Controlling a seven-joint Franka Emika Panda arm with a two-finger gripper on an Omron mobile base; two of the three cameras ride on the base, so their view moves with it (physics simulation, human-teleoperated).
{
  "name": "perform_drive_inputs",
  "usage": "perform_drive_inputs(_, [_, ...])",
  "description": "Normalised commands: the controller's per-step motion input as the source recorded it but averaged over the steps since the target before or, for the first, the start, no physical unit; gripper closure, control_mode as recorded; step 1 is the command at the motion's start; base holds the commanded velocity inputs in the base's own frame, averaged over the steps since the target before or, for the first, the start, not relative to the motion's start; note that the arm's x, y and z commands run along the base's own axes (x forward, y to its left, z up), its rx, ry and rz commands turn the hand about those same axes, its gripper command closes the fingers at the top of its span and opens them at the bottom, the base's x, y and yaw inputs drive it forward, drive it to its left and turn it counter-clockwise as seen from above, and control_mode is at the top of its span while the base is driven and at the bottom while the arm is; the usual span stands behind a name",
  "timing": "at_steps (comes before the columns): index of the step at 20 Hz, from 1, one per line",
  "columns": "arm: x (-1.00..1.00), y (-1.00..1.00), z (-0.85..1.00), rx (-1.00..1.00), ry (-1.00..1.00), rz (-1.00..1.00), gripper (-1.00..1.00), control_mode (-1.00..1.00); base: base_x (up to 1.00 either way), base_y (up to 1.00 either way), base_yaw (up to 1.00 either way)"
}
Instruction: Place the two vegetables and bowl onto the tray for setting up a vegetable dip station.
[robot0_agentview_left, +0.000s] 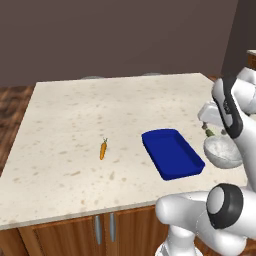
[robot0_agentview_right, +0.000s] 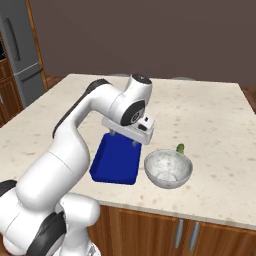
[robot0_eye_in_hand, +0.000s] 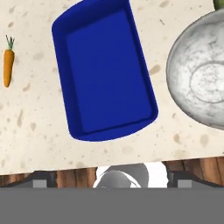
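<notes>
Tray: I see a deep blue tray (robot0_agentview_left: 172, 152) with a low raised rim and rounded corners, empty inside. In the left base view it lies right of the middle of the frame; in the hand view (robot0_eye_in_hand: 105, 72) it takes the upper middle.
Carrot: a small orange carrot (robot0_agentview_left: 103, 149) with a tiny green top, lying flat on the counter, well apart from the tray. In the hand view it is at the left edge (robot0_eye_in_hand: 8, 65), green end pointing up in the frame.
Bowl: a round whitish-grey bowl (robot0_agentview_right: 168, 168) with a speckled inside, standing upright and empty, just beside the tray on its right in the right base view. In the hand view it is at the right edge (robot0_eye_in_hand: 203, 76).
Green vegetable: I see only a small dark green end (robot0_agentview_right: 180, 148) behind the far rim of the bowl; I cannot tell if it touches the bowl.
Counter: a pale speckled stone top (robot0_agentview_left: 75, 115) over wooden cabinet doors.
Arm: it rises from the lower left of the right base view, bends over at the elbow, and the hand points down above the tray.
Gripper: the gripper (robot0_agentview_right: 122, 138) hangs over the far part of the tray, fingers spread wide, with nothing between them. I see it touching no object.
</notes>
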Motion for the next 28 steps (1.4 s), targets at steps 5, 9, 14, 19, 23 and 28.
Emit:
perform_drive_inputs(5, [-0.01, -0.16, -0.29, -0.08, 0.0, -0.16, -1.0, -1.0, 0.0, 0.0, 0.0])
perform_drive_inputs(9, [0.0, -0.15, -0.26, -0.11, 0.0, -0.16, -1.0, -1.0, 0.0, 0.0, 0.0])
perform_drive_inputs(14, [0.0, -0.17, -0.18, -0.06, 0.0, -0.12, -1.0, -1.0, 0.0, 0.0, 0.0])
perform_drive_inputs(19, [0.01, -0.17, -0.16, -0.01, 0.0, -0.06, -1.0, -1.0, 0.0, 0.0, 0.0])
perform_drive_inputs(23, [0.08, -0.16, -0.13, 0.0, 0.03, 0.0, -1.0, -1.0, 0.0, 0.0, 0.0])
perform_drive_inputs(28, [0.09, -0.11, -0.12, -0.01, 0.02, 0.0, -1.0, -1.0, 0.0, 0.0, 0.0])
